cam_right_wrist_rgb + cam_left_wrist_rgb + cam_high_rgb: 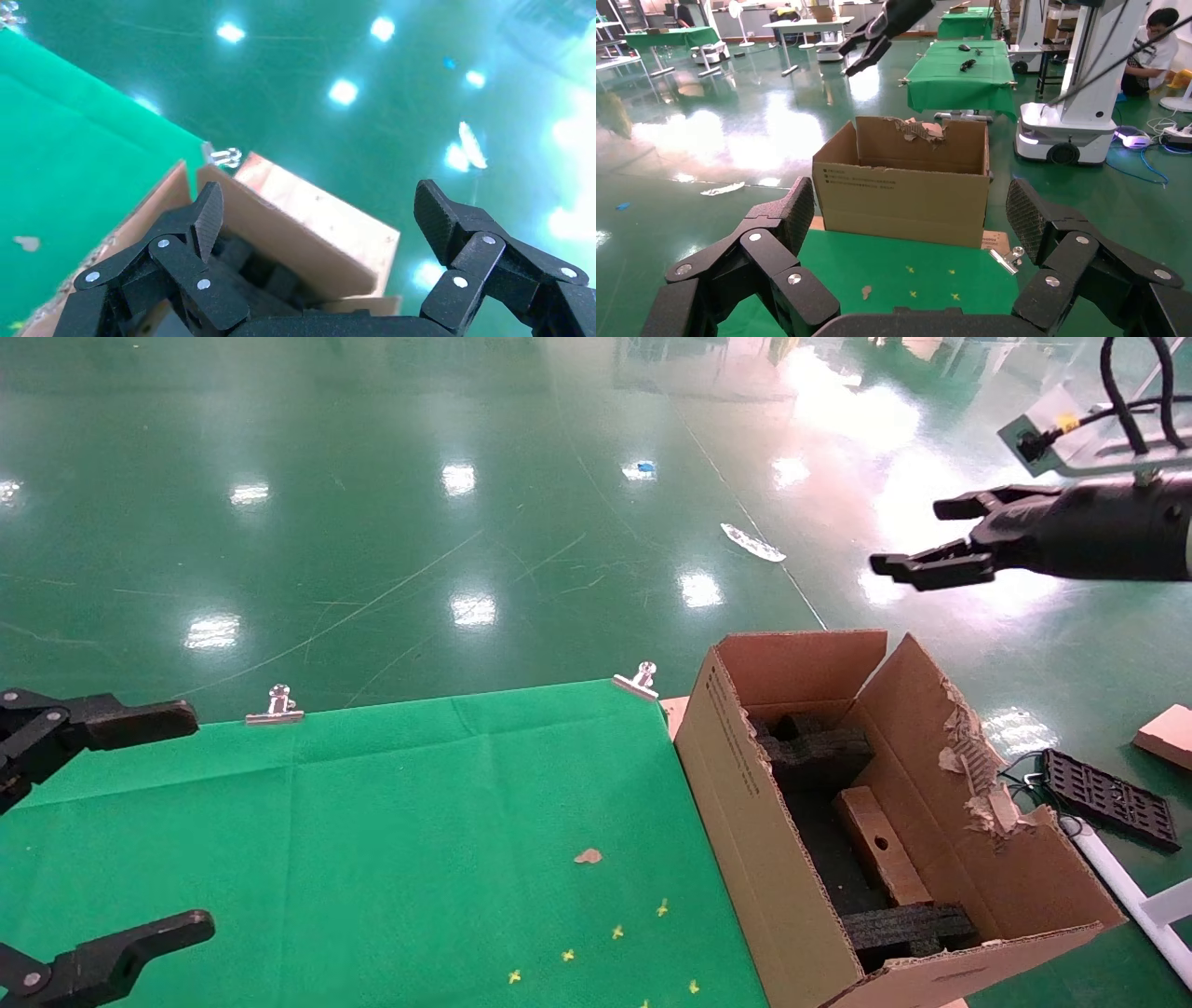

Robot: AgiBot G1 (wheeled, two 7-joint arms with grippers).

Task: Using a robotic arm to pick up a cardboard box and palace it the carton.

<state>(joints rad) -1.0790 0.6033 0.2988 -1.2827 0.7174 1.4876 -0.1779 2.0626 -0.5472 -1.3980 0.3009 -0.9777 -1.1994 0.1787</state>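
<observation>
The cardboard box (879,845) lies inside the carton (773,859) between foam blocks (812,747); judged light, rigid and tape-slick, it should be gripped across its narrow sides, while the right gripper (922,537) hangs open above, empty.

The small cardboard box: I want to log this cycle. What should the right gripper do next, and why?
Probably retreat to rest. The small cardboard box already lies inside the carton between foam blocks, and the right gripper hangs open and empty above it. The left gripper is parked, open, over the green cloth.
</observation>
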